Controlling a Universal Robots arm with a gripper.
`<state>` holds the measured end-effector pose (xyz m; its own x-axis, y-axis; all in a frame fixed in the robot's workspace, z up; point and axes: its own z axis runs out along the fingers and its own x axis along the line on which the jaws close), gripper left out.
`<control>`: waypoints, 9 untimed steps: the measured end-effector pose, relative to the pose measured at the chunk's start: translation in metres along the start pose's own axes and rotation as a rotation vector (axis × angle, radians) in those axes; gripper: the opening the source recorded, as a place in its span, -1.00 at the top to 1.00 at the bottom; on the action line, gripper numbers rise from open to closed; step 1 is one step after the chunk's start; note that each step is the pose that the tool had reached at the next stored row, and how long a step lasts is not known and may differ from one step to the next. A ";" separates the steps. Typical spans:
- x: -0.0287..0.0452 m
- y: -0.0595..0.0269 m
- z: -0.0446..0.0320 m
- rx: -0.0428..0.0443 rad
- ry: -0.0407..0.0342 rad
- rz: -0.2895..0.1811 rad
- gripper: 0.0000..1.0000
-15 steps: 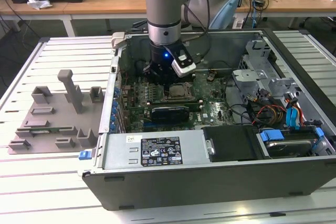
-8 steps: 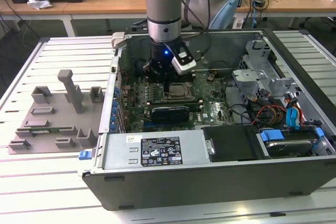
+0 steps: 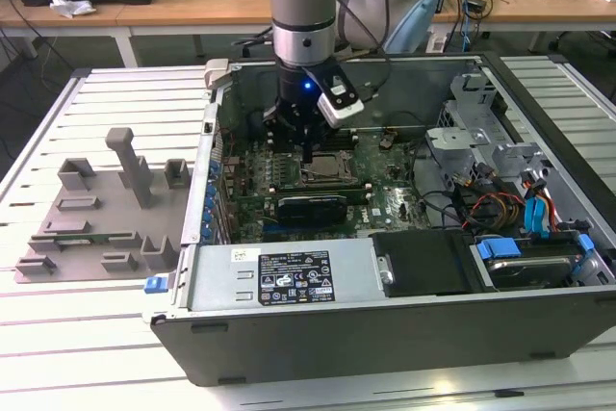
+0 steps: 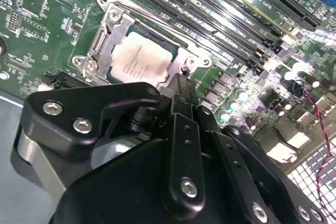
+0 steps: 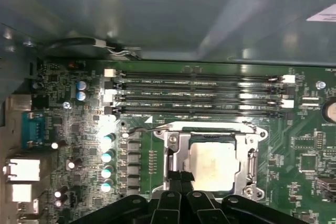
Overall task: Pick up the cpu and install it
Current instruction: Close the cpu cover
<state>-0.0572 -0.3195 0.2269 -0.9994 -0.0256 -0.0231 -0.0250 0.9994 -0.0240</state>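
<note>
While tool (image 5: pixel 181 180) hangs close, cpu (image 5: pixel 212 166) flat in socket (image 5: pixel 171 153)

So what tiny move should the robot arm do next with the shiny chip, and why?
Probably lift the gripper straight up a little. In the first wrist view the cpu lies flat inside the socket's metal frame and looks seated. The gripper's tip sits right at the cpu's edge, so easing away gently seems safest.
</note>
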 end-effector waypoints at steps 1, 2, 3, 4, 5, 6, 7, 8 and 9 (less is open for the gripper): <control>-0.0029 -0.0001 0.0000 0.0001 0.0008 0.000 0.79; -0.0075 -0.0002 0.0002 0.0000 0.0022 0.000 0.79; -0.0109 -0.0003 0.0002 0.0000 0.0032 0.000 0.79; -0.0140 -0.0004 0.0003 -0.0001 0.0041 0.000 0.79; -0.0179 -0.0005 0.0004 -0.0001 0.0052 0.000 0.79; -0.0207 -0.0005 0.0005 -0.0002 0.0059 0.000 0.79; -0.0254 -0.0006 0.0006 -0.0002 0.0070 0.000 0.79; -0.0284 -0.0008 0.0006 -0.0001 0.0077 0.000 0.79; -0.0294 -0.0008 0.0005 0.0000 0.0078 0.000 0.79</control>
<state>-0.0278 -0.3196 0.2271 -0.9996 -0.0257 -0.0152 -0.0253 0.9994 -0.0240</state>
